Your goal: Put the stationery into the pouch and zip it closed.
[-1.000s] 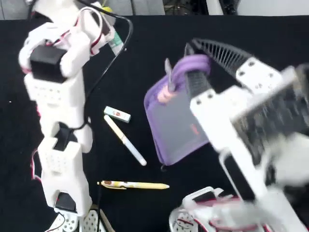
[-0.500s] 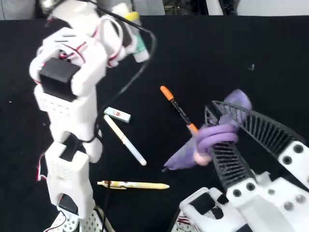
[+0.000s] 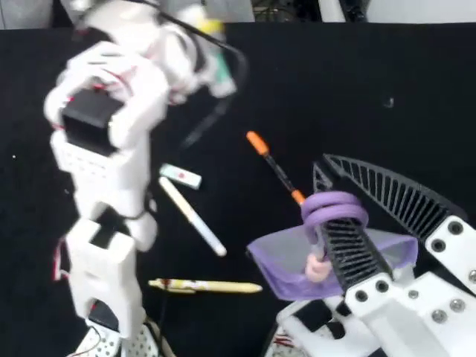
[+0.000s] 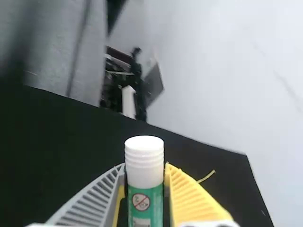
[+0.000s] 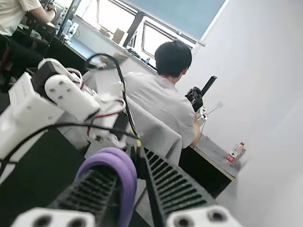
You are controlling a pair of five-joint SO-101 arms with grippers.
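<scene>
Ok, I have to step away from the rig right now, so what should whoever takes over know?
Left tool: shut on the glue stick, raised above the table.
Right tool: shut on the pouch by its strap, at the near right.
Lying on the table: orange-capped pen, eraser, white pen, yellow pen.
Done: no item seen inside the pouch.
Left: load all five items, then zip it. I cannot tell whether the zip is open.
</scene>
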